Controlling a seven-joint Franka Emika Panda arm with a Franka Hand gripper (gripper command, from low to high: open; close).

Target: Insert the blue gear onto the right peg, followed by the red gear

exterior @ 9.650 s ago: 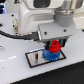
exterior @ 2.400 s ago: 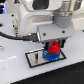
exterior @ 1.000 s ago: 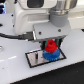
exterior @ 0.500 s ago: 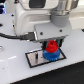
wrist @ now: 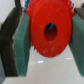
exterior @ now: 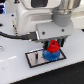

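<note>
The white table (exterior: 10,67) is carrying everything in the exterior view, and the Panda arm (exterior: 42,17) is filling most of the frame above it, leaning down over the work. Toward the table's near edge, a pale rectangular plate (exterior: 35,59) with a black frame is lying flat. The blue gear (exterior: 51,55) is sitting on the end of the plate at the exterior view's right, where the right peg must be, though the peg itself is hidden beneath the gears. The red gear (exterior: 53,47) is sitting directly above the blue gear, touching or very nearly touching it; which one I cannot tell. The gripper (wrist: 46,42) is clamping the red gear (wrist: 49,31), its padded fingers (wrist: 22,42) pressing against the smooth round body from opposite sides, with the gear's dark centre hole facing the wrist camera.
</note>
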